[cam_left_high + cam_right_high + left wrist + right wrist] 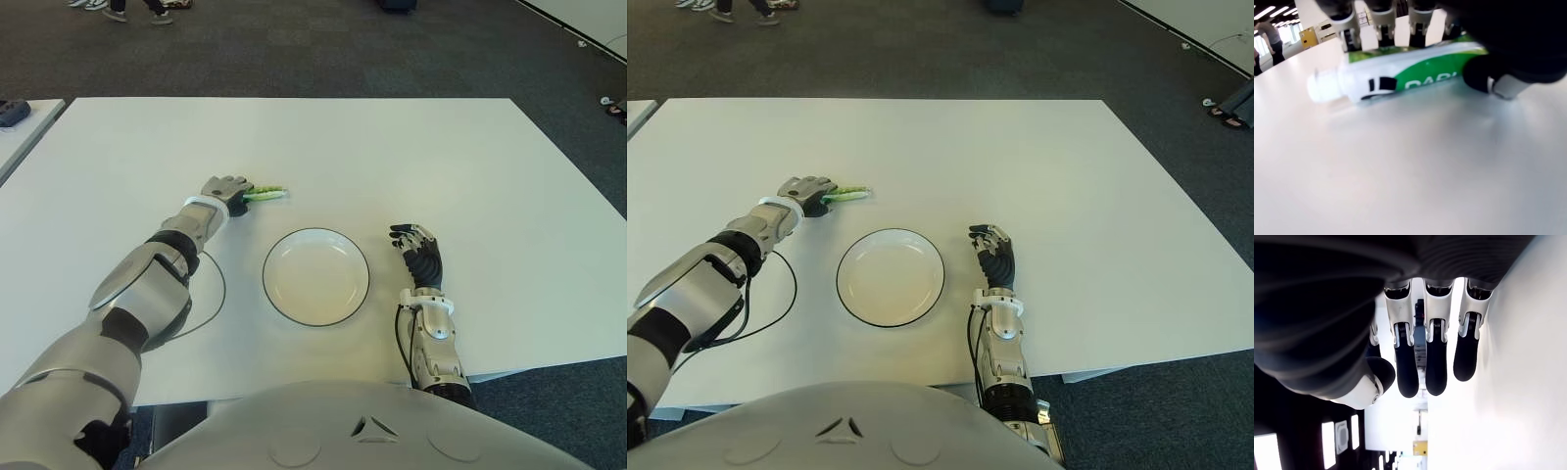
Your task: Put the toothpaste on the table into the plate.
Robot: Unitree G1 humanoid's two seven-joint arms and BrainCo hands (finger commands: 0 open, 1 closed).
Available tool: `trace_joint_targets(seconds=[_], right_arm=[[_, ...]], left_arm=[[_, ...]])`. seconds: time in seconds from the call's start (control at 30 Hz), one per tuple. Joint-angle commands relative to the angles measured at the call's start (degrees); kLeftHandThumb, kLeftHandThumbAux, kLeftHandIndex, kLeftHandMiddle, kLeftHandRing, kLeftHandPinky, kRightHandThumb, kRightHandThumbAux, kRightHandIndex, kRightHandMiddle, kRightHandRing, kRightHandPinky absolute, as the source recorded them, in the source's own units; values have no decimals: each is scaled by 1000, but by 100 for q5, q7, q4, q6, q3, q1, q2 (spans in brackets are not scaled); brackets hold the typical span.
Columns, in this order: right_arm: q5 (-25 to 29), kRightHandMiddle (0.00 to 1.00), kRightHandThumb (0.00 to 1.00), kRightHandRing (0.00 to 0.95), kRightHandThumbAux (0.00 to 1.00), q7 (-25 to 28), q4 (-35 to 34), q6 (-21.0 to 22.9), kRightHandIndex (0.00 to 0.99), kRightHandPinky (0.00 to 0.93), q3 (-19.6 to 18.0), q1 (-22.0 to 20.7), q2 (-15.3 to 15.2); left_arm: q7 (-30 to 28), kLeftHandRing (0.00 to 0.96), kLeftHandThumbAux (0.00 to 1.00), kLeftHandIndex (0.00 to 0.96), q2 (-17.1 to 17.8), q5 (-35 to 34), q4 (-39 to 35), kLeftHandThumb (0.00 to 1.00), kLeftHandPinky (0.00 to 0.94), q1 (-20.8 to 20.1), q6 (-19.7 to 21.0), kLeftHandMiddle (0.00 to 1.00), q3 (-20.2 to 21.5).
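Toothpaste (266,194) lies flat on the table (470,166), up and to the left of the plate (315,276), and we've got our left hand (225,191) right over it, fingers (1382,23) draped down one side, thumb pressing the other. By our reckoning the grip is just closing; the lift and carry remain. The plate holds nothing yet. Our right hand (415,246) shows right of the plate, fingers loosely extended, grasping nothing.
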Motion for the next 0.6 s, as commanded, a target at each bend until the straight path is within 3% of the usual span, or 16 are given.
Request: trace_joint_targets(seconds=[0.03,0.1,0.2,0.6], right_arm=[[-9,402,693,371,739,9,63,103,415,371,-4,78,-10],[6,403,694,372,739,8,61,125,414,376,-15,75,-11],[51,405,695,375,739,23,71,130,415,383,-36,74,-8],[96,403,694,372,739,32,42,146,414,369,-71,103,1]], left_arm=[[-244,274,365,261,-103,-131,246,707,345,637,-99,255,106],[-93,386,369,379,-90,-221,240,764,414,736,-184,384,201],[213,498,386,453,-97,-310,238,782,499,904,-293,516,307],[417,714,478,559,-192,-597,309,757,683,1175,-267,736,676]])
